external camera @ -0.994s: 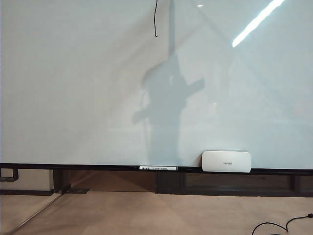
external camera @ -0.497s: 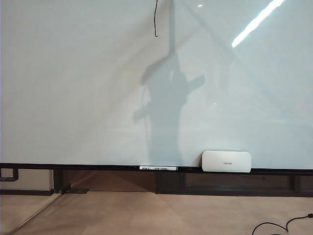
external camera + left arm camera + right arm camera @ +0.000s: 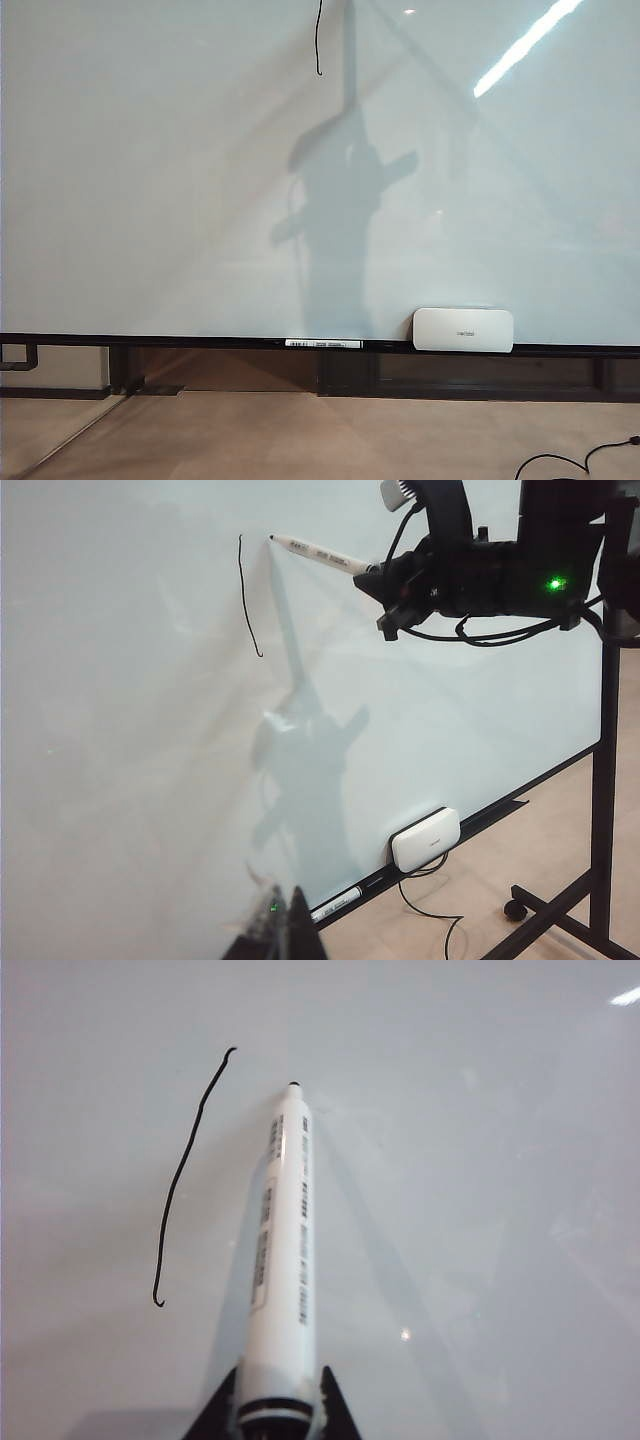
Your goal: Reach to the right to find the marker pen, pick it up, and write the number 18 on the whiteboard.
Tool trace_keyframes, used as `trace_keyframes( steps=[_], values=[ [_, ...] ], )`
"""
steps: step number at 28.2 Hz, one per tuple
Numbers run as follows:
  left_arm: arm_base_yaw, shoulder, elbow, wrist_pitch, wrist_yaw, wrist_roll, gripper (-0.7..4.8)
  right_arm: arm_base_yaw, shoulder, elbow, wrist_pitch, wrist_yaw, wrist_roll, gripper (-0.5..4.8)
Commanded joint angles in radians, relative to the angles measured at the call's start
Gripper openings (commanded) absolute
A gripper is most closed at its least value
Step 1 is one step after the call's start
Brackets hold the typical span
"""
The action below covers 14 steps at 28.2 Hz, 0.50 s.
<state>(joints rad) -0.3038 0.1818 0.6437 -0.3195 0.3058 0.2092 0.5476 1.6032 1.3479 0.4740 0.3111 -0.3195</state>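
I see the whiteboard filling nearly all of the exterior view, its black rail running along the bottom. High up near the middle hangs one thin black stroke, the upright of the 18; no 8 is drawn beside it. Below the stroke a grey shadow falls on the board. On the rail under it lies a spare marker with a long printed label, and just right of that sits the white eraser, resting on the rail against the board. A black cable curls on the floor at the far right.

From the left wrist camera I see only a dark sliver of the left hand at the picture's edge, low and well apart from the stroke; I cannot tell how its jaws stand. The right hand is up near the board's top, clamped on the pen, whose tip is at the board just right of the stroke's top.

In the right wrist camera the right hand has its fingers pinched either side of the pen at its rear end, tip close to the board beside the stroke
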Motion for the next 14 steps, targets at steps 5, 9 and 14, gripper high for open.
trace_keyframes(
  steps=[5,9,14],
  values=[
    [-0.001,0.001,0.003,0.004,0.001,0.001,-0.05,-0.012,0.005,0.005,0.035,-0.003,0.005,-0.02],
    [-0.001,0.001,0.003,-0.002,0.001,0.001,-0.05,-0.024,0.014,0.005,0.039,-0.004,0.005,-0.02],
    [-0.001,0.001,0.003,-0.008,0.001,0.001,-0.05,-0.024,0.020,0.005,0.020,-0.002,0.006,-0.02]
  ],
)
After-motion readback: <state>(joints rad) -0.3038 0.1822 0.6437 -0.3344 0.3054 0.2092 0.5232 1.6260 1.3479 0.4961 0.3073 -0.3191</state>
